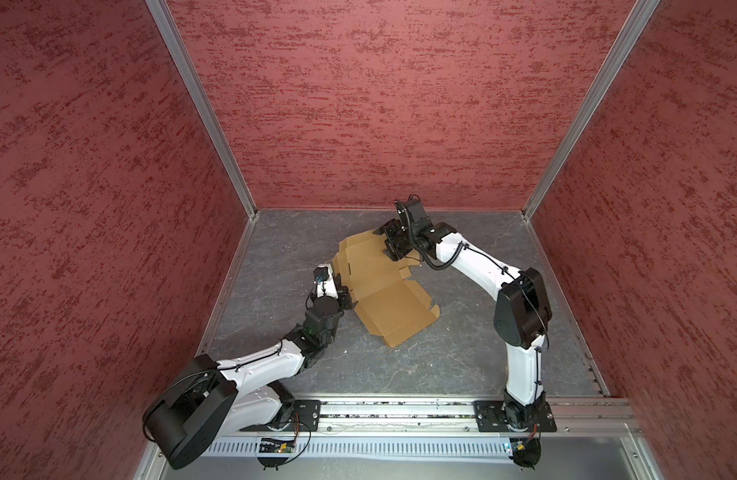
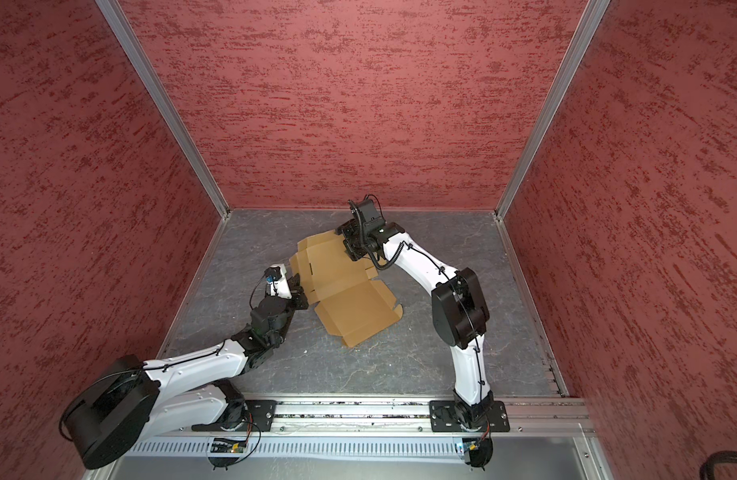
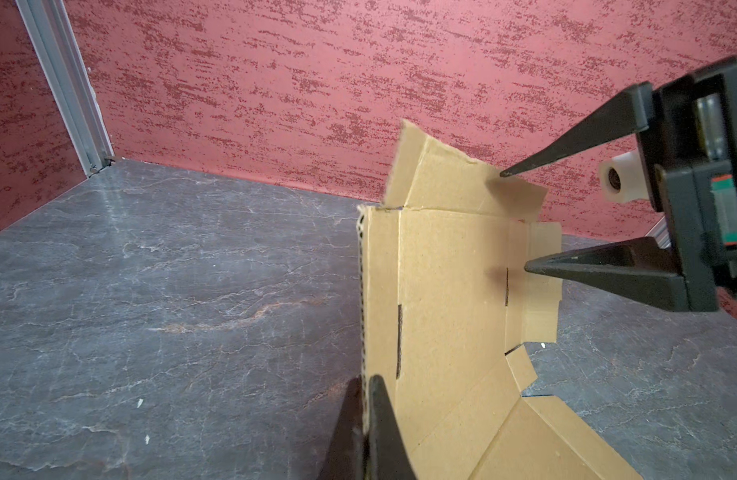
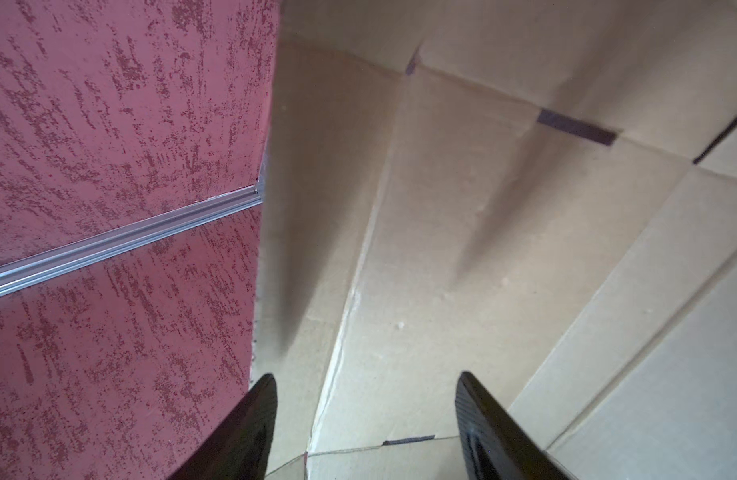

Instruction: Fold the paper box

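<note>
Box (image 1: 393, 316) sits mid table (image 1: 462, 332), half-flat, near panel down. Your L gripper (image 3: 364, 380) clamped tight on side edge, prob. to keep that wall up. Your R gripper (image 3: 514, 220) spread wide, holding nothing, 2 tips at far panel; likely set to push fold.

Left arm (image 1: 258, 365): white shells, black joints, big rounded black elbow housing (image 1: 192, 411). Right arm (image 1: 474, 266): same livery. Thin black cables (image 1: 538, 365) tied along links; ribbed black hose (image 1: 449, 258) by wrist. Black base plates (image 1: 306, 411), silver screws. Fingers (image 3: 607, 270) black, tapering to points.
</note>
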### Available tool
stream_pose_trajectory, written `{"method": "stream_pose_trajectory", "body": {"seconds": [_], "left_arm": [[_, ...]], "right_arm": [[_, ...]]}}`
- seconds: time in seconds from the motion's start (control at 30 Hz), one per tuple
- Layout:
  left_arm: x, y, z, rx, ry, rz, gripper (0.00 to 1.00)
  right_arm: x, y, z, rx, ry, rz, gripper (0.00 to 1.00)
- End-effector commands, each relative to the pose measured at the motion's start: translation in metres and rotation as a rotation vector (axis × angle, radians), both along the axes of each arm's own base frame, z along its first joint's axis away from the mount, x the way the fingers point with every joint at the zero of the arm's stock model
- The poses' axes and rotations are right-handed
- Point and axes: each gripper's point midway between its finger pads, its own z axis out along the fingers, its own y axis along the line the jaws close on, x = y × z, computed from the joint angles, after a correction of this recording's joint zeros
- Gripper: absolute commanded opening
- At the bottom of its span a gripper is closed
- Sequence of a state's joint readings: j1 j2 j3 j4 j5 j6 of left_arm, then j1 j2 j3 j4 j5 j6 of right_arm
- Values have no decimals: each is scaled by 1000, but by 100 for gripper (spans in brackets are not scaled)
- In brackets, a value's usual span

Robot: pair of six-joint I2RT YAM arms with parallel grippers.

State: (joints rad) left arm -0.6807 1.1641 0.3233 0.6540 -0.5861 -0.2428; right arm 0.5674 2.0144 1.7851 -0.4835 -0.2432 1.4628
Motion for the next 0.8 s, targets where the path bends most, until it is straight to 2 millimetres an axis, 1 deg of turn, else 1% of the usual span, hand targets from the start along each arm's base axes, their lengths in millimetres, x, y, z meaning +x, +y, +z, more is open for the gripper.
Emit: {"method": "stream_pose_trajectory", "body": {"seconds": [0.0,0.17,0.27,0.6,0.77], "left_arm": [[-2,-1,4,13,-27,-3,0],[-4,-6,2,26,-24,-16,0],[-5,-9,3,38,-26,-27,0],[-6,-20,7,69,-43,-54,0],[-5,-21,11,72,-59,-47,0]], "right_arm": [[8,-9,18,25,-3,-69,69],[11,-16,29,22,-27,-91,69],[13,-18,32,24,-32,-94,69],[23,-21,36,17,-40,-103,69],[24,-18,32,19,-26,-91,66]]}}
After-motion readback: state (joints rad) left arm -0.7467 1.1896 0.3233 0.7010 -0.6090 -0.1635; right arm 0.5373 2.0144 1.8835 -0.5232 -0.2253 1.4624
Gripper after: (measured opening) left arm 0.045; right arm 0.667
